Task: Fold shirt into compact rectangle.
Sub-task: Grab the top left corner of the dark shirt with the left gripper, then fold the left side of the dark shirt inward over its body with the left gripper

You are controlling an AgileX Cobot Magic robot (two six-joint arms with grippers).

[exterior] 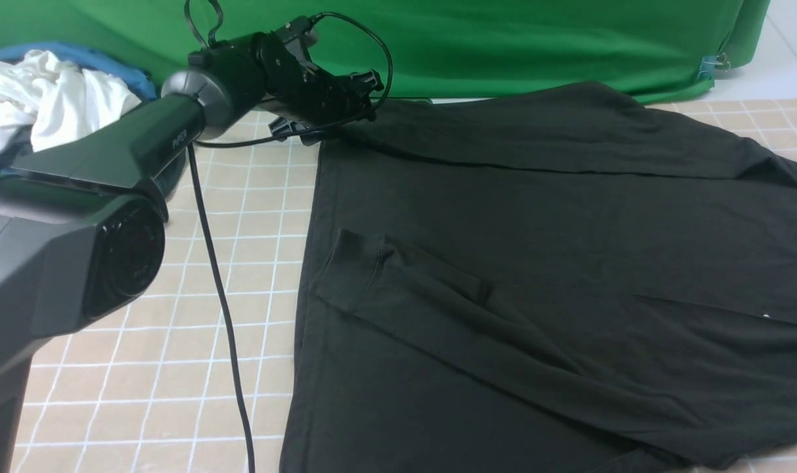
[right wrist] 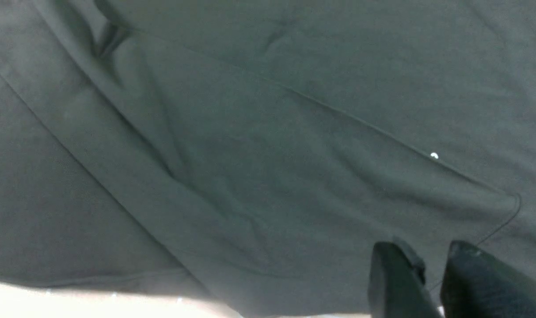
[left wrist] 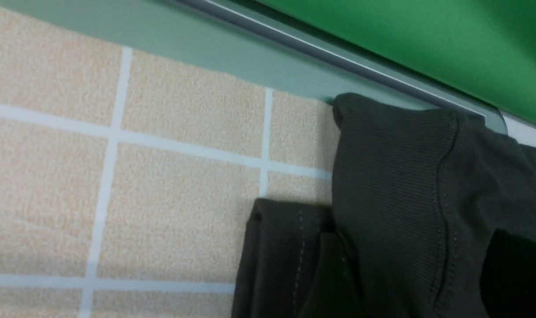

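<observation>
Shirt (exterior: 536, 263): spread over the middle and right of the worktop (exterior: 240, 217), reaching its far edge. Left gripper (exterior: 362, 98): at the shirt's far left corner, jaws open, whether closing unclear. Right gripper (right wrist: 429, 251): jaws slightly parted, empty, over the shirt.

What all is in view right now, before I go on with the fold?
Mat: one, beige with white grid, under everything.
T-shirt: one, black, spread over the mat's middle and right.
White garment: one, white, crumpled at far left.
Blue cloth: one, blue, under that heap.
Backdrop: one, green, along the far side.
Cable: one, black, trailing across the mat's left.
Left claw: one, black, at the T-shirt's far left corner.
Right claw: one, black, narrowly open over the T-shirt.
</observation>
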